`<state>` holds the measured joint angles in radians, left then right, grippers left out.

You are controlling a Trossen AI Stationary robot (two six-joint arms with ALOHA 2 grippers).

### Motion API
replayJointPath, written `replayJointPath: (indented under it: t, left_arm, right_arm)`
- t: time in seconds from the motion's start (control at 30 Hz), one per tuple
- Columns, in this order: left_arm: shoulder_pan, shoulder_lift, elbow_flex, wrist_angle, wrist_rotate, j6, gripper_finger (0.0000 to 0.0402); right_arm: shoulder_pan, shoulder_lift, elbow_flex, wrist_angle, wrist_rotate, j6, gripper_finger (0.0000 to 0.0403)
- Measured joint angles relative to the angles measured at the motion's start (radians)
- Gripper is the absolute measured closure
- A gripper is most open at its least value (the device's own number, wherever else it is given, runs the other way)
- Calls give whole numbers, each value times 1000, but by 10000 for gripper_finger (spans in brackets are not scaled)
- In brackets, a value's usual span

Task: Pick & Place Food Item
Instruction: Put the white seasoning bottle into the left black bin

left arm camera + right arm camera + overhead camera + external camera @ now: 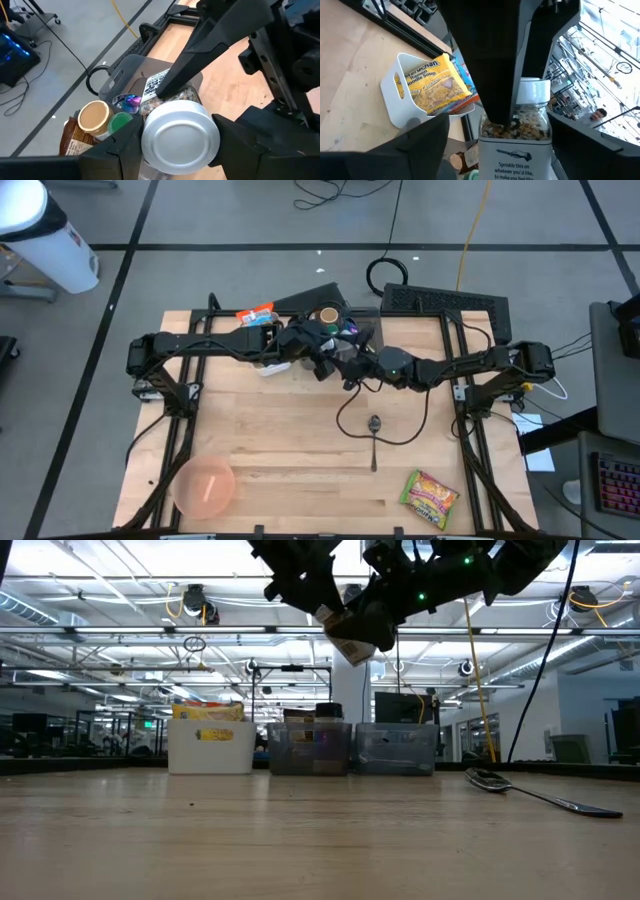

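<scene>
High over the wooden counter [300, 450] my left fingers [170, 150] clamp a clear cylindrical jar [517, 132] by its round metal lid, while my right fingers [500, 145] stand spread beside its glass.

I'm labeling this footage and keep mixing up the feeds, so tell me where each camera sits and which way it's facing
High view: above the table, looking straight down; both arms meet over the bins at its far edge.
Low view: at tabletop height, looking level past the spoon; both arms enter from above.
Left wrist view: on the left arm, looking past the left gripper, closed on the jar.
Right wrist view: on the right arm, looking along the jar between the right gripper fingers.
Shared: both wrist views show the jar.
</scene>
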<state>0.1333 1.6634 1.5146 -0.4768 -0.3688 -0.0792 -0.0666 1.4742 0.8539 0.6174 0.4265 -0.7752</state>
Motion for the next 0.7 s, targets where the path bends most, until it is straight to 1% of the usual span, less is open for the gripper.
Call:
replayJointPath:
  t: [0.27, 0.37, 0.5, 0.57, 0.7]
  left_arm:
    - [14, 0, 0, -24, -3, 0, 191]
    - [20, -1, 0, -34, -4, 25, 191]
    - [34, -16, 1, -88, -47, 48, 191]
    - [46, -27, 1, -131, -52, 50, 191]
    - [66, -48, 1, -172, -46, 51, 191]
  right_arm:
    - [-1, 0, 0, -1, 14, -4, 94]
    - [-2, 0, 0, -3, 18, -5, 95]
    - [-2, 1, 0, -9, 90, -48, 95]
    - [-3, 1, 0, -11, 124, -61, 95]
    - [-5, 1, 0, -18, 126, -79, 95]
